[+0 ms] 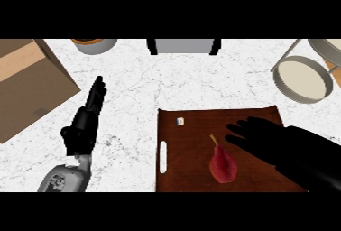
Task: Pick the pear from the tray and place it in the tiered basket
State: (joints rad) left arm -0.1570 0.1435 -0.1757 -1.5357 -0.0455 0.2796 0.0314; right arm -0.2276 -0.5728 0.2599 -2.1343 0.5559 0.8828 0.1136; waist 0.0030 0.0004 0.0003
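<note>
Box (30, 85) left of the tray (193, 140), tiered basket (303, 80) right. Beside the pear (222, 165) the right robot hand (261, 135) spreads open; the left robot hand (86, 119) rests straight-fingered.

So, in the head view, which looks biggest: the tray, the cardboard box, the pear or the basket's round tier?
Largest to smallest, as they look:
1. tray
2. cardboard box, though the view's edge cuts it off, so its full size is unsure
3. round basket tier
4. pear
</note>
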